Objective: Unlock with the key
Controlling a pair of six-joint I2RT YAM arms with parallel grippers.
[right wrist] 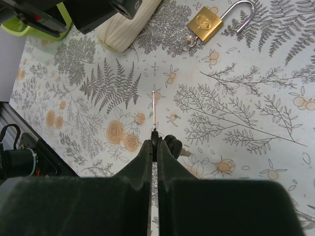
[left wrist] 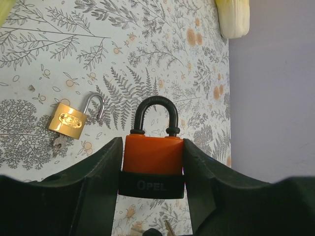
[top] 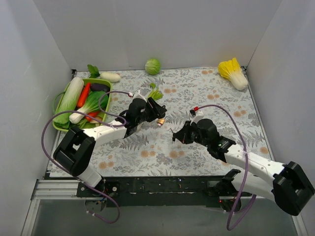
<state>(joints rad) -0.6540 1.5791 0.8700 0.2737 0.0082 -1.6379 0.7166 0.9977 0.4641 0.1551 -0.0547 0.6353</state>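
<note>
The orange padlock (left wrist: pixel 152 164) is clamped in the left gripper (left wrist: pixel 152 145) and the key (right wrist: pixel 154 110) is pinched in the right gripper (right wrist: pixel 155 146), both near the brass padlock (right wrist: pixel 204 23).

Left wrist view: orange padlock (left wrist: pixel 153 155), black lower band (left wrist: pixel 152 185) embossed "OPEL" in raised capitals, upright, black on black. Brass padlock (left wrist: pixel 67 120) on bench (left wrist: pixel 162 59): oval stamped emblem on its face, too small to read.
</note>
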